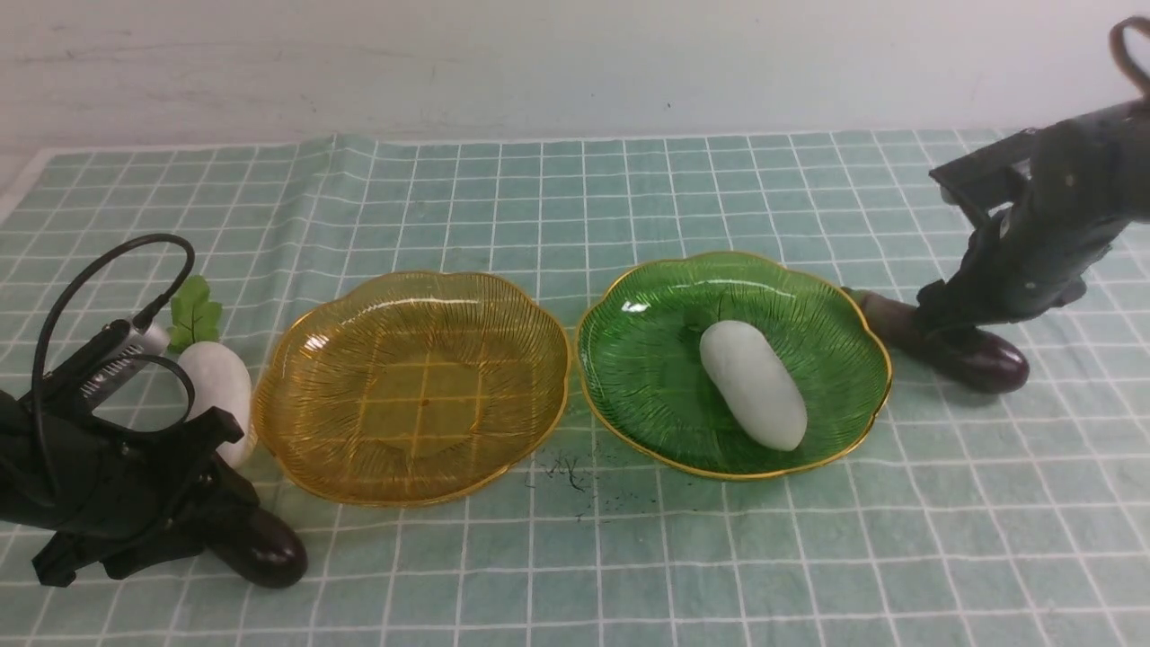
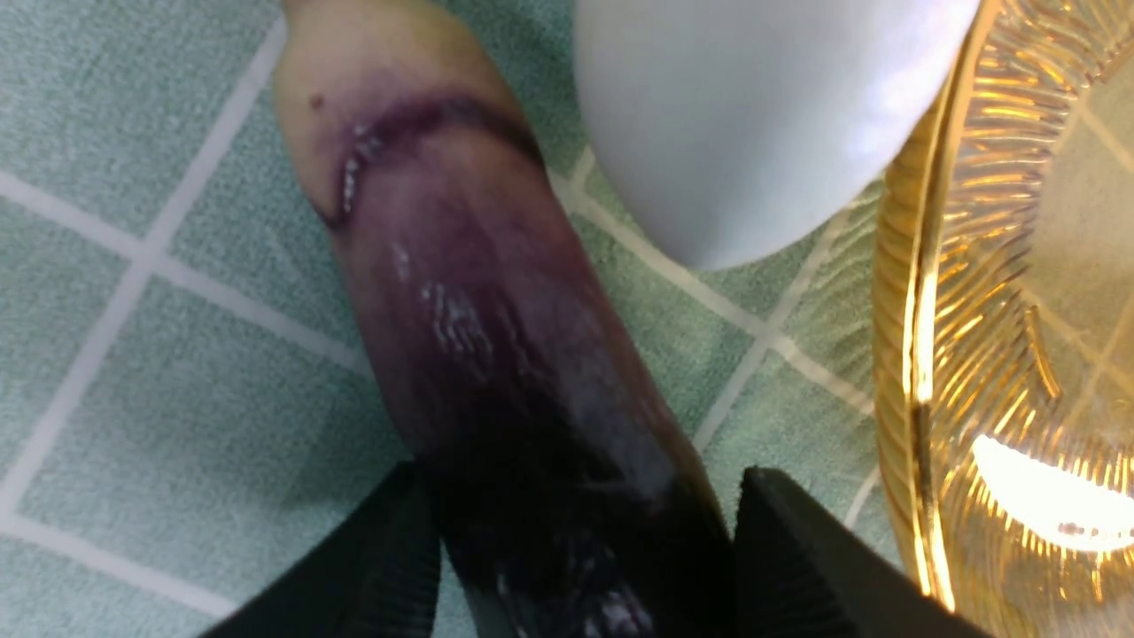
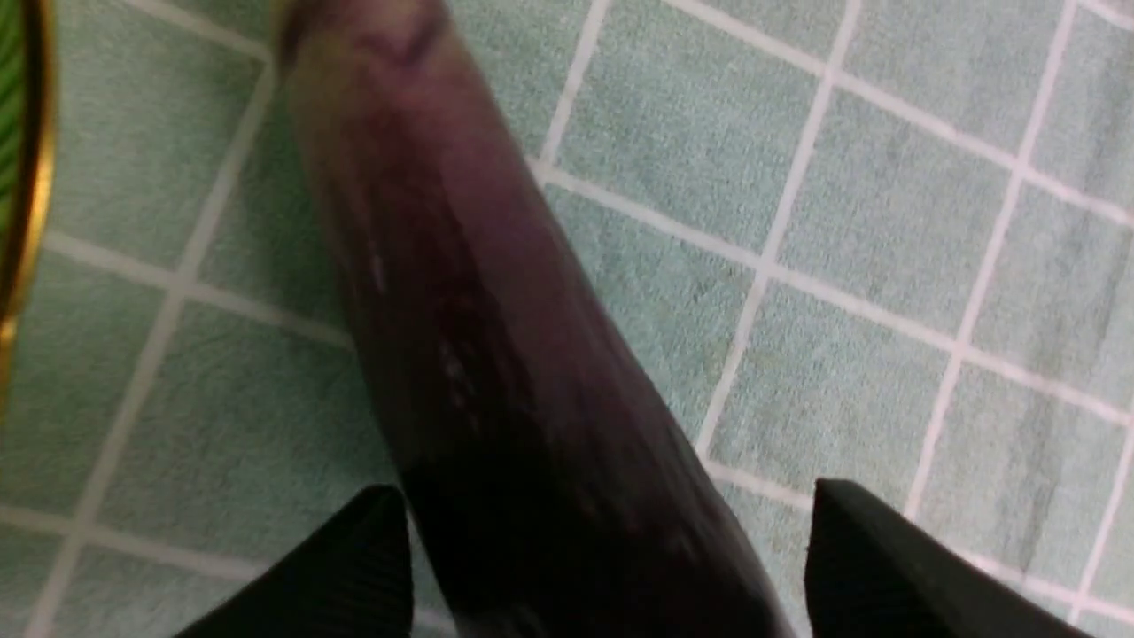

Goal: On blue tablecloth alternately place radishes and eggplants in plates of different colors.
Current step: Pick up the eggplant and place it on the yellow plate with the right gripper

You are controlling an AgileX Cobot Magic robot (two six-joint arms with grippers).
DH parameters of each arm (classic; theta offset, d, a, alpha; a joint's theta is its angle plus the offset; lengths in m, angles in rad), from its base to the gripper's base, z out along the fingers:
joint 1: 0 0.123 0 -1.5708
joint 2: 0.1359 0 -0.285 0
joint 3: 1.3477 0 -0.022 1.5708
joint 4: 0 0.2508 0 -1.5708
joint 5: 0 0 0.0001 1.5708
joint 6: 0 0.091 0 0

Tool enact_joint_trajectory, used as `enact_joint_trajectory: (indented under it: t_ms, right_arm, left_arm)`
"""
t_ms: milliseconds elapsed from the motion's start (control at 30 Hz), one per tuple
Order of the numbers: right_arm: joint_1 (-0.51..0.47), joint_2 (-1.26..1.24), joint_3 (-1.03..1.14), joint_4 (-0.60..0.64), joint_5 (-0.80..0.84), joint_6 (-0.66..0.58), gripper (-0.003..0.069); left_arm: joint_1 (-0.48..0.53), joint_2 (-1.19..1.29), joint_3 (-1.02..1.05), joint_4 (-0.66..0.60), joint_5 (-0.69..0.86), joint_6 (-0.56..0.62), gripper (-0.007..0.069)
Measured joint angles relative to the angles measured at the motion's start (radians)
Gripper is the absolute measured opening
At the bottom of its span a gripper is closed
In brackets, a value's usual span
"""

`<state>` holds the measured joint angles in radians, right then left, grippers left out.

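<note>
1. Pale wall backs the desk, which is covered by a teal cloth with a white grid.
2. Two ribbed, gold-rimmed plates sit side by side on the cloth, their rims close together. The amber plate is on the left and the green plate is on the right.
3. Two white radishes are in view. The plated radish lies in the green plate. The loose radish lies on the cloth just left of the amber plate, with its leaf toward the wall.
4. Two dark eggplants lie on the cloth. The left eggplant is near the loose radish. The right eggplant is just beside the green plate.
5. The left tool is clamped on the left eggplant, with a finger against each side.
6. The right tool straddles the right eggplant with its jaws spread wide. A gap shows beside one finger.
</note>
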<state>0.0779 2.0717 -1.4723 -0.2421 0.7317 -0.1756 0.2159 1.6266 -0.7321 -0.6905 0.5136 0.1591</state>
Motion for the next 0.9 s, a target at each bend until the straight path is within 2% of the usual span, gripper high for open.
enact_joint_trajectory:
  t_ms: [167,267,333,400,567,700,800,833,900]
  right_arm:
    - [0.0,0.039,-0.005,-0.042,-0.038,-0.003,0.0536]
    - [0.0,0.043,-0.005,-0.044,-0.039,0.007,0.0491]
    - [0.0,0.044,-0.009,-0.044,-0.03,0.014,0.0419]
    - [0.0,0.046,-0.023,-0.042,0.012,0.026,0.0353]
    - [0.0,0.041,-0.136,-0.005,0.188,0.034,0.0355]
    - [0.0,0.023,-0.297,0.114,0.395,0.035,0.0355]
    - [0.001,0.011,-0.449,0.333,0.485,0.018,0.0355]
    - [0.001,0.01,-0.454,0.348,0.486,0.015,0.0355]
    - [0.024,0.005,-0.493,0.528,0.493,-0.027,0.0355]
  left_arm:
    - [0.0,0.0,0.0,0.001,0.001,0.0,0.038]
    - [0.0,0.0,0.0,0.001,0.001,0.0,0.038]
    - [0.0,0.0,0.0,0.001,0.001,0.0,0.038]
    - [0.0,0.0,0.0,0.001,0.002,0.0,0.038]
    - [0.0,0.0,0.0,0.001,0.002,0.0,0.038]
    - [0.0,-0.001,0.0,0.001,0.002,0.0,0.038]
    - [0.0,-0.001,0.0,0.001,0.002,0.0,0.038]
    - [0.0,-0.001,0.0,0.001,0.002,0.0,0.038]
    - [0.0,-0.001,0.0,0.001,0.003,0.0,0.038]
